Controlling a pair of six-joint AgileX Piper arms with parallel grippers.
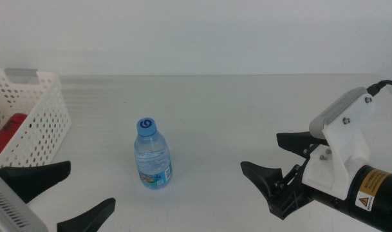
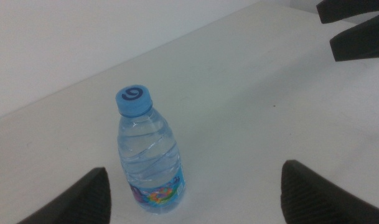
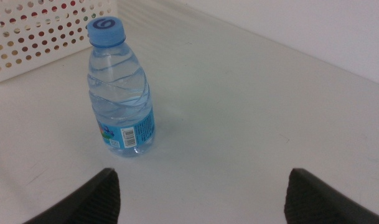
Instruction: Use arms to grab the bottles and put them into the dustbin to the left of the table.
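A small blue-capped water bottle [image 1: 152,154] stands upright on the white table [image 1: 221,103], between both arms. My left gripper [image 1: 70,193] is open at the near left, a short way from the bottle [image 2: 149,155], which stands ahead of its spread jaws [image 2: 194,168]. My right gripper [image 1: 260,151] is open at the right, pointing toward the bottle [image 3: 121,93] from some distance [image 3: 203,174]. The white perforated dustbin [image 1: 35,116] sits at the left edge with a red can [image 1: 9,132] inside.
The dustbin's holed wall [image 3: 40,37] stands just behind the bottle in the right wrist view, red showing through the holes. The right gripper's dark jaws [image 2: 354,28] show in the left wrist view beyond the bottle. Bare white tabletop lies between the arms.
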